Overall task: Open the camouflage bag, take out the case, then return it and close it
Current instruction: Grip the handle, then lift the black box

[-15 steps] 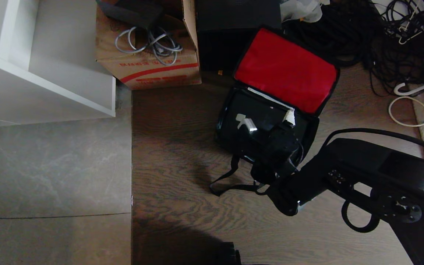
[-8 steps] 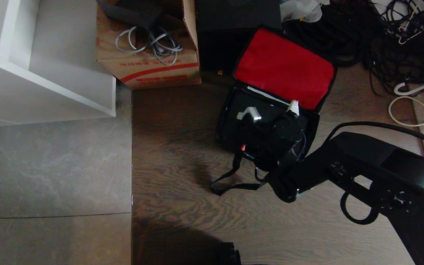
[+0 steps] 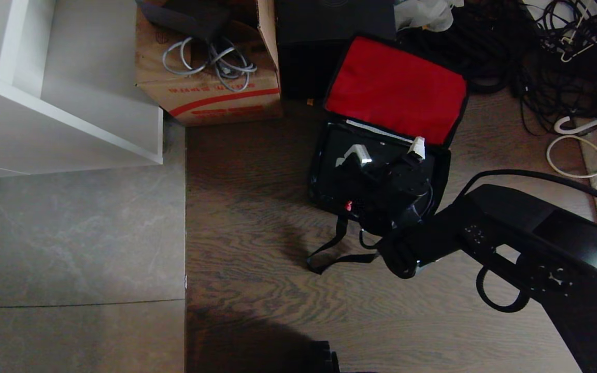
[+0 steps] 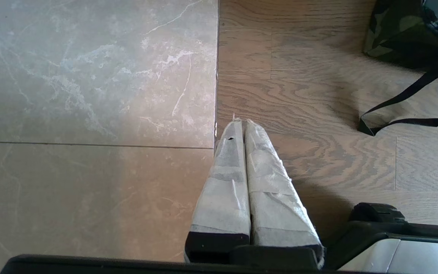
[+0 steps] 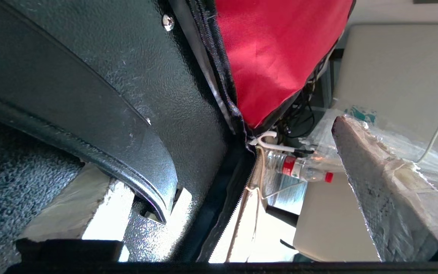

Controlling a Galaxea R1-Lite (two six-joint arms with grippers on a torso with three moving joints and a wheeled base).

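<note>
My right tool [image 3: 386, 155], fully open, straddles the black rigid case's [image 3: 340, 171] handle [image 5: 89, 125], which runs between its fingers [image 5: 386, 190], inside the open camouflage fabric bag [image 3: 441, 171].

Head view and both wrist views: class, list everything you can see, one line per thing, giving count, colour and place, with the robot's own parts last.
camouflage bag: one, camouflage outside, red-lined lid open, on the wooden floor.
case: one, black, inside the bag.
shoulder strap: one, black, trailing on the floor by the bag.
cardboard box: one, brown with red print, behind the bag towards the left, grey cables in it.
black box: one, behind the bag.
shelf unit: one, white, far left.
tiled floor: grey, left.
cable tangle: black and white, far right.
bottle: one, clear, red cap, beyond the bag.
right gripper: one, open, over the case.
left gripper: one, shut, over the floor seam.
</note>
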